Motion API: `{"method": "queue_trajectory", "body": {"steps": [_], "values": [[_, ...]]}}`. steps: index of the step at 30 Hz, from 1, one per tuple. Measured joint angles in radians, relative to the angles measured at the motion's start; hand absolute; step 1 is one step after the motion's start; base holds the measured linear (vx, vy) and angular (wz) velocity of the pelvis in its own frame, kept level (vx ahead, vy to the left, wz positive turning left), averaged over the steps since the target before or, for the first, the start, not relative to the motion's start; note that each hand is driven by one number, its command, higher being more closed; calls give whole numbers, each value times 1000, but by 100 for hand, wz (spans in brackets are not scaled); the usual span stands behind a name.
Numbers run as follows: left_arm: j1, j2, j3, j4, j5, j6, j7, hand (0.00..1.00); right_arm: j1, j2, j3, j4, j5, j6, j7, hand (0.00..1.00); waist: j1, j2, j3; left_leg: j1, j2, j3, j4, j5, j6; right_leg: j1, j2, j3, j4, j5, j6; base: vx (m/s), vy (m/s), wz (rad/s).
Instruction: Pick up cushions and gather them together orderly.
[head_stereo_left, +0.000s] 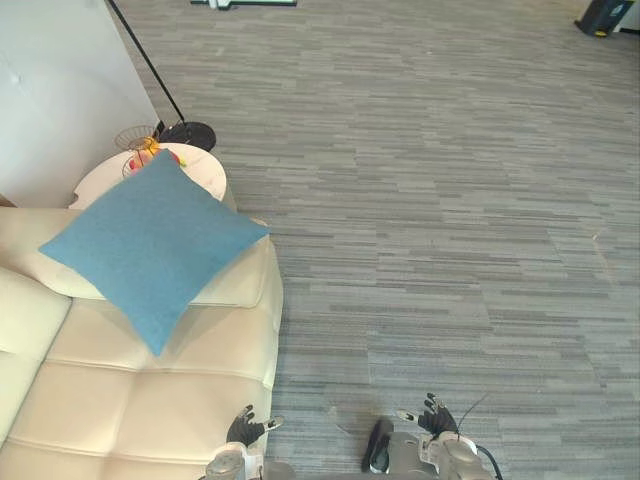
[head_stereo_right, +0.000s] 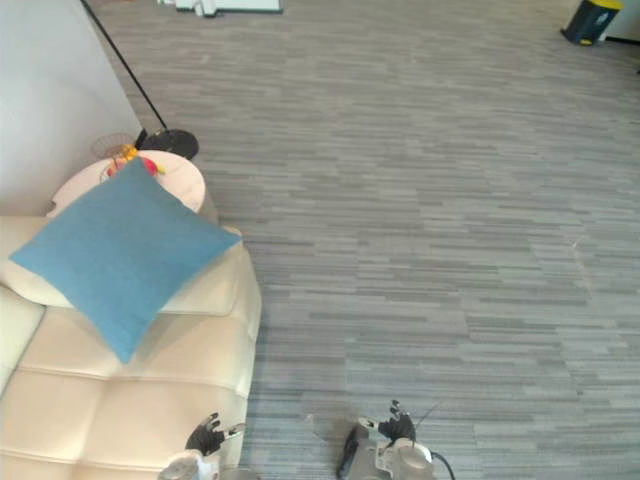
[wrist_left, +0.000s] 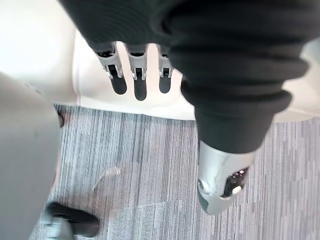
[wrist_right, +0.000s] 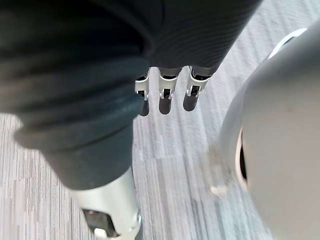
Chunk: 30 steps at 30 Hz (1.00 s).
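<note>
Your left hand (head_stereo_left: 247, 428) hangs low at the near right edge of the cream leather sofa (head_stereo_left: 150, 400). Its fingers (wrist_left: 140, 82) are straight and relaxed, the thumb is apart from them, and nothing is in its grasp. In its wrist view the fingertips point at the sofa's pale edge where it meets the grey plank-patterned floor (head_stereo_left: 450, 200).

Your right hand (head_stereo_left: 437, 417) hangs to the right of it, over bare floor. Its fingers (wrist_right: 165, 95) are likewise loose and spread, and it holds nothing.

Look farther out and to the left for the blue square fabric cushion (head_stereo_left: 150, 245). It lies well apart from both hands, draped over the sofa's armrest (head_stereo_left: 235, 285) at the sofa's far end. It is turned like a diamond, with its near corner hanging down over the seat. Its far corner overlaps the round white side table (head_stereo_left: 205, 172) standing just beyond the armrest.

A wire basket (head_stereo_left: 135, 138) with colourful items sits on that table. Right behind it a black round lamp base (head_stereo_left: 190, 133) rests on the floor, its thin pole slanting up along the white wall (head_stereo_left: 60, 90). A dark bin (head_stereo_left: 605, 15) stands at the far right.
</note>
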Motion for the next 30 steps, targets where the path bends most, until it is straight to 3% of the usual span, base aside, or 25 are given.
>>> {"method": "queue_trajectory", "body": {"steps": [1, 2, 3, 4, 5, 6, 7, 9, 10, 12, 13, 14, 15, 18, 21, 22, 23, 25, 26, 28, 30], "values": [[4, -12, 0, 0, 2, -1, -1, 0, -14, -17, 0, 0, -1, 1, -1, 0, 6, 25, -4, 2, 23, 1, -2, 4, -7, -5, 17, -3, 28, -8, -15, 395, -365, 9], [0, -29, 4, -2, 12, -4, -5, 0, -29, -35, -3, -1, -1, -1, -3, 0, -2, 29, -1, 8, 29, -21, 7, 44, -18, -33, 13, 5, 137, -110, -18, 283, -288, 6], [-1, -30, 4, -2, 12, -4, -5, 0, -27, -37, -2, -1, -1, -2, -3, 0, -6, 32, -3, 8, 35, -27, 19, 50, -23, -35, 11, 2, 162, -136, -20, 321, -351, 25], [-2, -34, 7, -2, 12, -6, -5, 0, -18, -35, -2, 5, -1, 0, -2, 0, -8, 36, -6, -13, 57, -53, 100, 51, -25, -24, 16, -14, 199, -198, -25, 277, -308, 35], [-4, -32, 15, -6, 10, -6, -4, 0, -13, -31, 4, 10, -1, 1, -1, 0, -8, 38, -6, -110, 83, -110, 314, 62, -30, 14, 27, -40, 196, -242, -16, 271, -291, 34], [-5, -33, 17, -11, 10, -6, -4, 0, -10, -30, 6, 9, -1, 0, 0, 0, -8, 39, -3, -150, 93, -129, 400, 81, -31, 30, 34, -48, 187, -248, -17, 245, -254, 36], [-10, -32, 17, -18, 8, -7, -4, 0, -4, -36, 27, 15, 0, 2, -1, 0, -4, 46, 10, -250, 126, -162, 616, 131, -32, 93, 62, -73, 146, -259, -33, 186, -166, 16], [-8, -32, 17, -31, 7, -8, -4, 0, 2, -41, 29, 41, 2, 2, -5, 0, 10, 54, 20, -341, 144, -127, 812, 90, -4, 196, 93, -81, 71, -262, -42, 265, -136, 4], [-9, -28, 18, -33, 6, -8, -3, 0, 4, -38, 28, 47, 3, 2, -7, 0, 13, 49, 24, -371, 130, -92, 827, 67, 14, 241, 93, -83, 36, -260, -40, 374, -97, 0], [-8, -26, 18, -41, -3, -9, -2, 0, 4, -31, 27, 45, 7, 2, -10, 0, 14, 45, 27, -436, 83, -13, 721, 36, 30, 310, 91, -92, -34, -255, -21, 262, -20, 4], [-9, -22, 18, -50, -9, -9, -3, 0, 5, -26, 25, 41, 8, 2, -10, 0, 15, 45, 27, -458, 48, 23, 572, 44, 41, 333, 86, -105, -52, -248, -11, 313, 88, 22], [-6, -26, 17, -50, -12, -9, -3, 0, 10, -27, 20, 37, 7, 2, -11, 0, 15, 51, 23, -456, 6, 68, 324, 143, 61, 353, 87, -120, -58, -260, 21, 385, 107, 34], [-8, -25, 17, -50, -12, -9, -5, 0, 7, -26, 10, 40, 7, 3, -13, 0, 22, 46, 26, -449, -12, 92, 272, 159, 100, 368, 86, -119, -57, -272, 38, 340, 75, 44], [-10, 10, 16, -58, -14, -9, -6, 0, 2, 12, -6, 39, 7, 2, -13, 0, 30, -30, 11, -438, -80, 123, 180, 185, 118, 381, 50, -125, -121, -249, 64, 356, 35, 58], [-13, 14, 17, -55, -31, -6, -10, 0, -25, 14, -10, 39, 7, 1, -12, 0, 49, -35, 12, -439, -102, 147, 216, 162, 152, 432, 39, -127, -159, -201, 92, 338, 46, 52], [-10, 11, 22, -52, -33, -7, -10, 0, -24, 15, -10, 41, 5, 1, -10, 0, 51, -34, 10, -406, -112, 148, 212, 146, 159, 451, 27, -124, -113, -202, 95, 397, 118, 58], [1, 0, 43, -49, -33, -7, -11, 0, -24, 12, -9, 40, 0, 1, -9, 0, 56, -17, 2, -348, -116, 138, 178, 129, 156, 420, -3, -119, 69, -212, 108, 327, 108, 53], [10, 0, 44, -49, -32, -7, -13, 0, -23, 16, -10, 39, 0, 1, -8, 0, 56, -20, -1, -303, -128, 107, 134, 128, 157, 365, -47, -111, 249, -214, 110, 239, 31, 60], [13, 9, 33, -48, -31, -3, -22, 0, -16, 25, -10, 39, 0, 0, -2, 0, 46, -35, 0, -253, -150, 50, 85, 111, 161, 297, -87, -79, 443, -270, 98, 222, -38, 82], [13, 14, 33, -49, -31, -3, -24, 0, -14, 28, -9, 39, 0, 1, 8, 0, 45, -42, 4, -219, -160, -1, 71, 104, 159, 254, -85, -54, 477, -342, 76, 281, -77, 94], [8, 12, 25, -49, -31, -3, -24, 0, -2, 26, 3, 37, 0, 1, 8, 0, 37, -30, 9, -190, -140, -68, 67, 93, 145, 201, -14, 17, 401, -379, 53, 250, -106, 96]]}}
